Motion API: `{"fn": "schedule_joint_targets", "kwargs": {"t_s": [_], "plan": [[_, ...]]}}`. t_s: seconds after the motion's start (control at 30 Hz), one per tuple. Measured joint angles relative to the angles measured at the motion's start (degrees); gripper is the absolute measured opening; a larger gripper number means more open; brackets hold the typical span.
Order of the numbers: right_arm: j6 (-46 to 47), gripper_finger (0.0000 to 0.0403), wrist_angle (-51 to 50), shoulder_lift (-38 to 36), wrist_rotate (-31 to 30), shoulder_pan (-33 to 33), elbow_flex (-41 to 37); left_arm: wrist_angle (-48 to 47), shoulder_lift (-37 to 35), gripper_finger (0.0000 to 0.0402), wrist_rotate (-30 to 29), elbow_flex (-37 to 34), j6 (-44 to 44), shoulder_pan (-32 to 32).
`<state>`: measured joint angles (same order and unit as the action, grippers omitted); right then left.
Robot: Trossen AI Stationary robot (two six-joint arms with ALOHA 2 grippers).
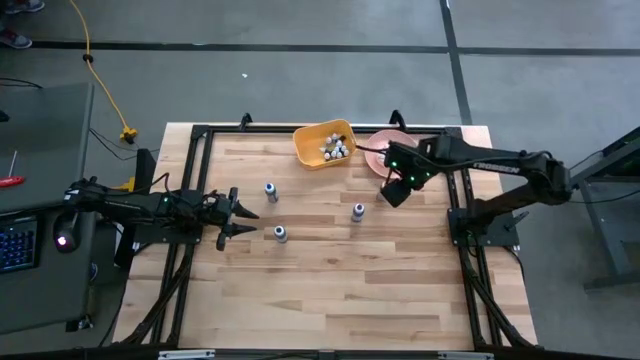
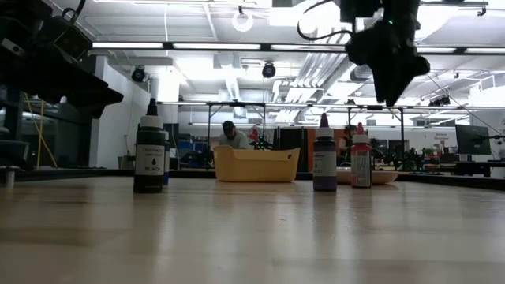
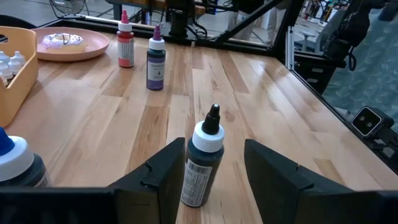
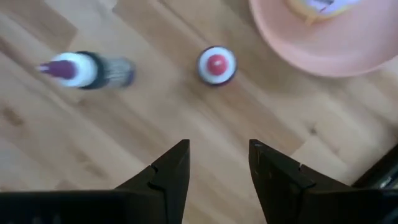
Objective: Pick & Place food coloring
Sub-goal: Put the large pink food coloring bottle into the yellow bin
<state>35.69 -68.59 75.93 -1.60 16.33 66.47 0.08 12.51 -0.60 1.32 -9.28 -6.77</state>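
Nearest the low camera stands the black food coloring bottle (image 2: 149,150), upright on the wooden table (image 1: 330,280). At the table's left side the left gripper (image 1: 243,214) sits low with its fingers spread, and the black bottle (image 3: 203,167) stands just ahead of the gap between them, not gripped. A blue-capped bottle (image 1: 270,190) stands nearby. Toward the far edge, a yellow bin (image 1: 324,143) holds several small pale bottles. Further right, a purple bottle (image 1: 358,211) and a red-capped bottle (image 4: 216,65) stand upright near the pink plate (image 1: 381,150). Above the red bottle hovers the right gripper (image 1: 394,192), fingers apart, holding nothing.
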Motion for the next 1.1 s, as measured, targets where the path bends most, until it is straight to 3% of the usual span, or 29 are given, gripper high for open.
{"fn": "schedule_joint_targets", "kwargs": {"t_s": [0.27, 0.47, 0.63, 0.87, 1.1], "plan": [[-4.7, 0.0154, 16.0, -8.5, -7.9, -3.7, -14.0, 0.0, 0.0, 0.0163, 0.0, 0.0, 0.0, 0.0], [-4.7, 0.0154, 20.1, -10.0, -1.1, -3.5, -17.3, 0.0, 0.0, 0.0163, 0.0, 0.0, 0.0, 0.0], [-8.3, 0.0154, 16.0, -7.0, 4.7, -0.4, -10.7, 0.0, 0.0, 0.0163, 0.0, 0.0, 0.0, 0.0], [-20.5, 0.0154, 0.6, 4.7, 4.5, 3.5, 3.9, 0.0, 0.0, 0.0163, 0.0, 0.0, 0.0, 0.0], [-33.3, 0.0154, -3.0, 13.1, 3.4, 5.0, 10.2, 0.0, 0.0, 0.0163, 0.0, 0.0, 0.0, 0.0]]}}
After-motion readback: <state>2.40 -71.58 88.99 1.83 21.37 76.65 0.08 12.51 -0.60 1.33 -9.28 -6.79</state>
